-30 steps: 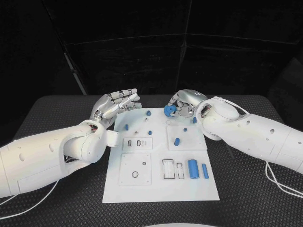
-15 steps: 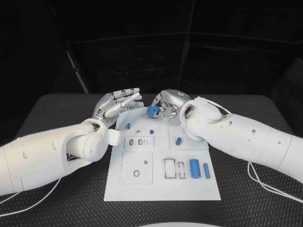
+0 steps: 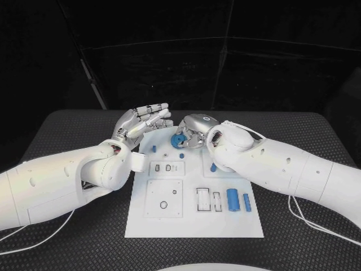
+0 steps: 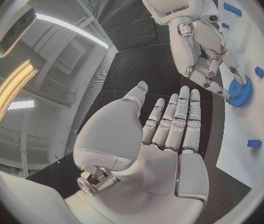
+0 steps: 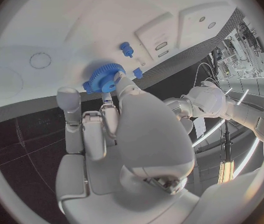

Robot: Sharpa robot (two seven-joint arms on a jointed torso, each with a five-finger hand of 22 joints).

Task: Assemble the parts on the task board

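Matt white plastic board [image 3: 193, 220], matt blue plastic gear [image 5: 105, 78], black textured surface [image 3: 75, 127], glossy white arm shells, silvery metallic right robot hand [image 3: 195, 129].

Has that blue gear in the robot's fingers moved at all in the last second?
Yes. The blue gear, held by the right hand, has travelled across the far end of the task board towards the left hand.

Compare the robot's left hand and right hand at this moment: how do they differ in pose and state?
The left hand holds nothing, its fingers straight and apart; the right hand grips a blue gear in its fingertips. The left hand hovers by the far left corner of the white board; the right hand is over the board's far end, the gear close to the surface. Both are silver hands on white arms.
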